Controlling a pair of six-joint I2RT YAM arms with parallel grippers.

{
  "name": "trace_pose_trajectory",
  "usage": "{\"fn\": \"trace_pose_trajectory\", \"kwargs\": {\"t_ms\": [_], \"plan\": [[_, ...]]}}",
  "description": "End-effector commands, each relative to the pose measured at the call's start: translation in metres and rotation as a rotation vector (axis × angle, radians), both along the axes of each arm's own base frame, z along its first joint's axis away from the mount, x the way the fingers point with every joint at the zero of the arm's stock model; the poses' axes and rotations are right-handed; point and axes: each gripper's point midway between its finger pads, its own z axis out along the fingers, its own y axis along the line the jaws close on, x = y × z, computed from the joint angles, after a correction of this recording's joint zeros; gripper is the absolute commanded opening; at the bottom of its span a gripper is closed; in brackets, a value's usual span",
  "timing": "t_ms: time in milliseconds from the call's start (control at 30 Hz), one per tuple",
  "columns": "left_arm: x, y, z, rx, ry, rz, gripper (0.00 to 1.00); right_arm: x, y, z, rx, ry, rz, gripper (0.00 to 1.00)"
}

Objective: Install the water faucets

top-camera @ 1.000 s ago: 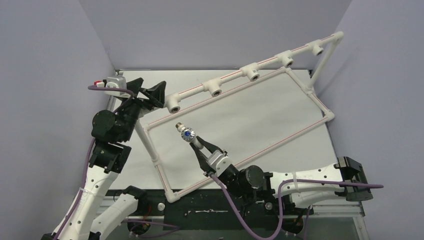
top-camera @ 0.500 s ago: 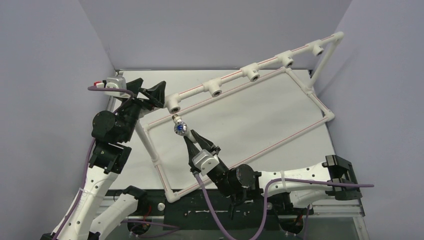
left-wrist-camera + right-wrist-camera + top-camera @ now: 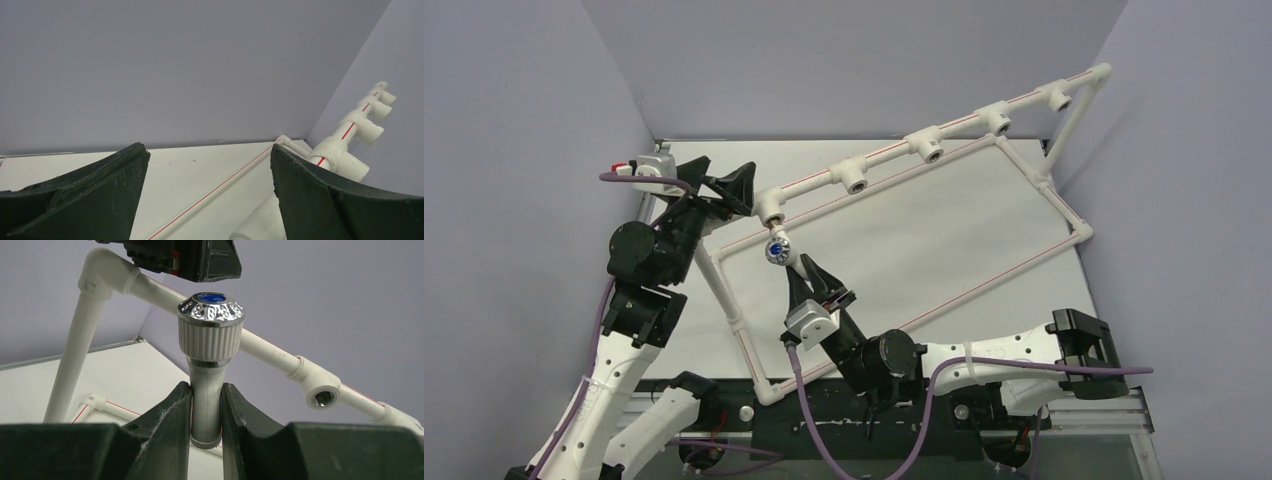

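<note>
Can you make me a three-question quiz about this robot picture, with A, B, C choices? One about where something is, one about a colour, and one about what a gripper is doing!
1. Which socket on the pipe frame is the faucet nearest?
A) the left-end socket
B) the middle socket
C) the right-end socket

2. What colour is the middle of the faucet's knob?
A) red
B) blue
C) green

3. What is the left gripper doing?
A) squeezing the faucet
B) gripping a pipe
C) standing open, holding nothing

Answers:
1 A: the right gripper holds the faucet just below that socket.
2 B: the knob's top shows blue.
3 C: its jaws stand wide apart, nothing between them.
</note>
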Motion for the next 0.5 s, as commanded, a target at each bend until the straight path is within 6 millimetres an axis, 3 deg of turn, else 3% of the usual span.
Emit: {"fn": "trace_pose_trajectory", "kwargs": {"t_ms": [0, 467], "plan": [[-0.002, -0.012, -0.111, 0.127, 0.354, -0.046, 0.90, 0.000, -0.009, 0.035, 0.122, -0.009, -0.028, 0.00], [-0.002, -0.012, -0.111, 0.130, 0.352, -0.048, 0.89, 0.006, 0.001, 0.026, 0.061, -0.003, -0.100, 0.00]]}}
